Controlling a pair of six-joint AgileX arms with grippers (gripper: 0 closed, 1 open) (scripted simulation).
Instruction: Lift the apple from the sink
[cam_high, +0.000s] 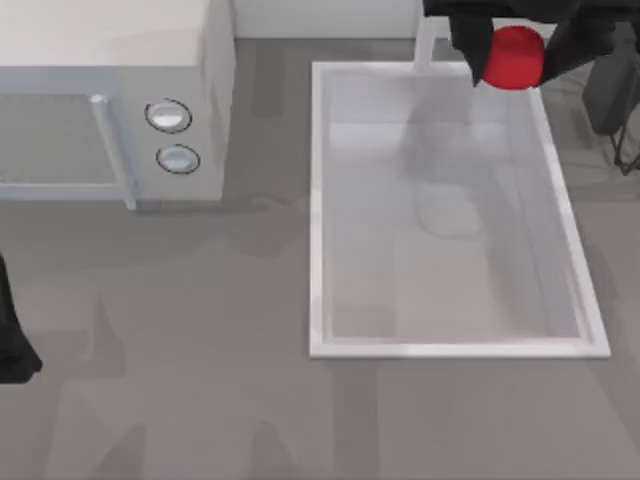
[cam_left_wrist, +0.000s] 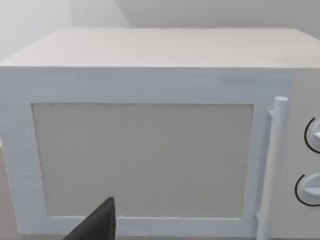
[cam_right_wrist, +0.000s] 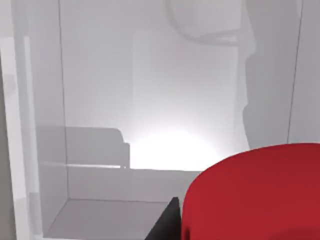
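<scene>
**Apple up, clear of the basin**

Our right tool (cam_high: 515, 45) has the apple (cam_high: 513, 57) clamped between its dark fingers, held above the sink's (cam_high: 318, 200) far rim, just beside the faucet post (cam_high: 425, 45). The apple sits right inside the tool, so there is nothing to reach for; we judge that any further move is straight up, away from the pale grey floor below. It's a small, smooth, matte red ball, slightly squarish, and the right wrist view has it huge and close (cam_right_wrist: 255, 195) over the basin. Our left arm is parked, facing the microwave (cam_left_wrist: 150, 135); whether its tool is open we cannot tell.
</scene>
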